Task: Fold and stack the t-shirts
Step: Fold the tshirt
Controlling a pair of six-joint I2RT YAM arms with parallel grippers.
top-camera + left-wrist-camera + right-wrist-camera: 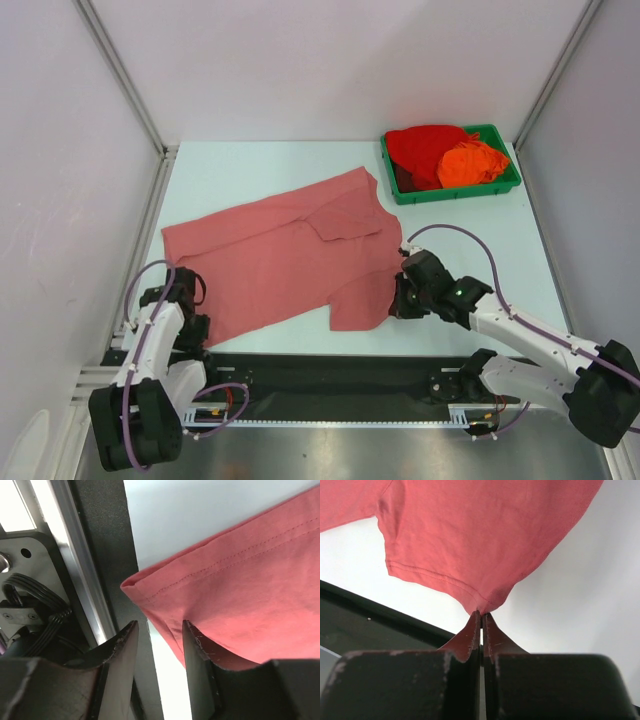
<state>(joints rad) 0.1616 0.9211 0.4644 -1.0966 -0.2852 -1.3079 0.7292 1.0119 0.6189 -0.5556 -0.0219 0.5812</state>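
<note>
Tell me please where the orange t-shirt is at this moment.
In the top view, the orange t-shirt lies bunched in the green tray at the far right corner of the table, right of the bright red t-shirt.

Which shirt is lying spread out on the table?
The large salmon-pink cloth t-shirt, spread across the white table. The bright red cloth t-shirt and the orange cloth t-shirt sit bunched together in the green plastic tray.

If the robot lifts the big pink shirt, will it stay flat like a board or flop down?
Probably flop: the pink shirt puckers to a point where the right fingers pinch it. It looks thin at the hem, so likely light. Pushed, it would probably wrinkle, as one part lies folded over.
</note>
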